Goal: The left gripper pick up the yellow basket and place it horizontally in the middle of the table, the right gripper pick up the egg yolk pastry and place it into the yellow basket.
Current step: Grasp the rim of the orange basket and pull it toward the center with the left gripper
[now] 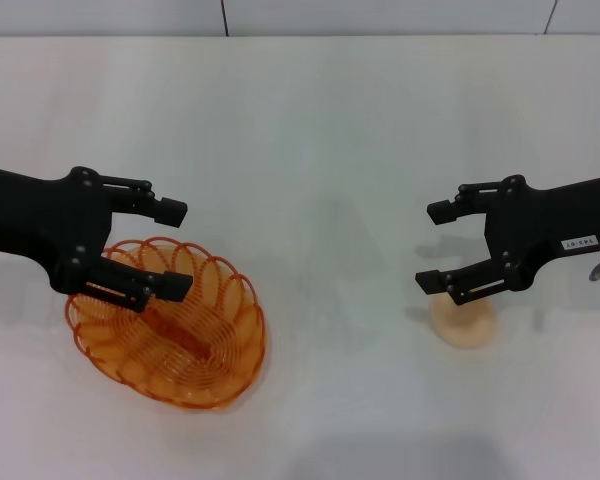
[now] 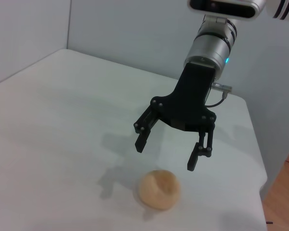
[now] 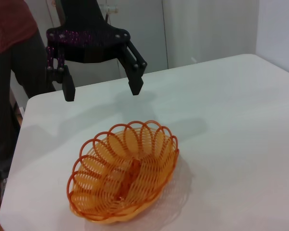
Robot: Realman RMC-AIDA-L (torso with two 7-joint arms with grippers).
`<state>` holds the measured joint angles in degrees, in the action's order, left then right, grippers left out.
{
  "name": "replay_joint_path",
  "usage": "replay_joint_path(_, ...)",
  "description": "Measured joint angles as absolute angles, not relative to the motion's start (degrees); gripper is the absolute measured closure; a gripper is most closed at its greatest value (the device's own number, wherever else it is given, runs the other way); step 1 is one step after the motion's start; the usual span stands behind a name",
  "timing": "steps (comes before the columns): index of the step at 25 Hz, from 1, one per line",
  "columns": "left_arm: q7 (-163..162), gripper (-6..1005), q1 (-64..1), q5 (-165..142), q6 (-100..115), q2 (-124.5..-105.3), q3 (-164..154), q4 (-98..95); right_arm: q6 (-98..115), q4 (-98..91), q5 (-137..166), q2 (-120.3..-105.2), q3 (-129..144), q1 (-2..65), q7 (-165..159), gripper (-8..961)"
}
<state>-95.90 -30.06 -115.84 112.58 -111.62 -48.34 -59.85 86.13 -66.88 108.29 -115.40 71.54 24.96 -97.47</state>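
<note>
**Yellow basket and egg yolk pastry both on the worktop, grippers hovering above each**

Yellow basket (image 1: pixel 168 322) sits nearest, on the robot's left part of the white worktop (image 1: pixel 310 150): an oval of orange-yellow translucent wire with a looped, scalloped rim, lying at a slant, nothing inside it. Across on the right lies the egg yolk pastry (image 1: pixel 463 318), a small smooth cream-beige dome resting on the bare surface. Just above the basket's far rim hangs the left gripper (image 1: pixel 178 248), black, fingers spread and released, holding nothing. The right gripper (image 1: pixel 435 246) hangs over the pastry, likewise spread and gripping nothing; its black arm carries a small white label (image 1: pixel 580 243) whose writing is too small to read.
</note>
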Motion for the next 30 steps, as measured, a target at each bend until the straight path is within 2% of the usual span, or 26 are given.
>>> replay_joint_path(9,-96.3,126,-30.2,-116.1,112.3,-111.46,-48.3,-59.8,86.1,-66.9,108.3,-115.4,71.5,24.9,-97.4,86)
replay_joint_path(15,-106.7,127,-33.7,-123.0,111.4,-108.74,-47.6,-62.4,86.0,-66.9,108.3,-115.4,71.5,24.9,-97.5,86)
replay_joint_path(22,-116.8,128,-39.0,-139.0,111.4,-107.01,-47.4,-63.5,85.6,-66.9,107.7,-115.4,71.8,24.8,-97.5,87)
replay_joint_path(26,-119.7,128,-40.5,-144.3,111.1,-107.11,-47.6,-63.1,85.4,-66.8,107.0,-115.47,72.0,24.8,-97.5,87)
replay_joint_path(30,-121.2,128,-41.8,-150.4,111.2,-108.09,-48.0,-62.6,85.2,-66.2,106.1,-115.54,72.0,25.0,-97.5,87)
